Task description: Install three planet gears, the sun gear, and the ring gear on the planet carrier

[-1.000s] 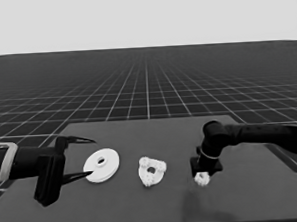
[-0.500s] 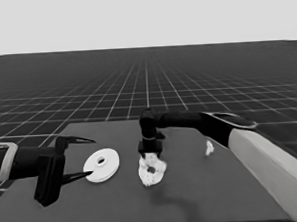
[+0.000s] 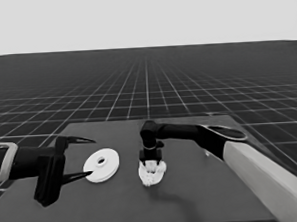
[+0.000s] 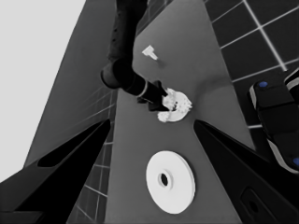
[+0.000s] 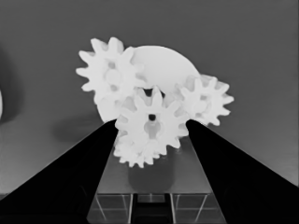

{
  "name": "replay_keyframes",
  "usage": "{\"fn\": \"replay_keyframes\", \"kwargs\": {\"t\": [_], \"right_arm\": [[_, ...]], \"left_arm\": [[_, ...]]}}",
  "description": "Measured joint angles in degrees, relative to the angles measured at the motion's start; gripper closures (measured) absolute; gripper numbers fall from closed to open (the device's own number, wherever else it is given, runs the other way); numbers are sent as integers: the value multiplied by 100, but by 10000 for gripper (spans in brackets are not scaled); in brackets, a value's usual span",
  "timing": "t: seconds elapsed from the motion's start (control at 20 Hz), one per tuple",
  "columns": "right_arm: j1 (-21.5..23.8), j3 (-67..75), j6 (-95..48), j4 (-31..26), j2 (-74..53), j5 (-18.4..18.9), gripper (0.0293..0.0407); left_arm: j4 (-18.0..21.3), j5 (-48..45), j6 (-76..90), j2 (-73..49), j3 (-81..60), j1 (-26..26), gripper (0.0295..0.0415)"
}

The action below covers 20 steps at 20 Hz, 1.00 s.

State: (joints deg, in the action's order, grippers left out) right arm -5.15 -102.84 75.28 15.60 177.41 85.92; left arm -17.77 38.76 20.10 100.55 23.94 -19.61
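On the smaller round part [image 5: 161, 65] three planet gears [image 5: 110, 72] sit; the right gripper [image 5: 150, 128], jaws holding the sun gear [image 5: 150, 122], lowers it centrally. The larger round part [image 3: 102, 165] waits by the idle, wide-open left gripper [image 3: 80, 158].

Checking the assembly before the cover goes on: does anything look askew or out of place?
Nothing looks damaged. The right tool is at the smaller round part, a gear between its fingers among the others there. The larger round part lies flat beside the parked left tool. A thin white piece lies apart.

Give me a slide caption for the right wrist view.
Right tool holds a gear at the centre of the smaller round part, between the other gears.
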Motion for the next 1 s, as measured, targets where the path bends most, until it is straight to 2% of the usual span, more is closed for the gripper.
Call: {"fn": "replay_keyframes", "kwargs": {"t": [1.0], "right_arm": [[-94, -14, 991, 6, -8, -4, 390]], "left_arm": [[0, 0, 0, 0, 0, 0, 326]]}}
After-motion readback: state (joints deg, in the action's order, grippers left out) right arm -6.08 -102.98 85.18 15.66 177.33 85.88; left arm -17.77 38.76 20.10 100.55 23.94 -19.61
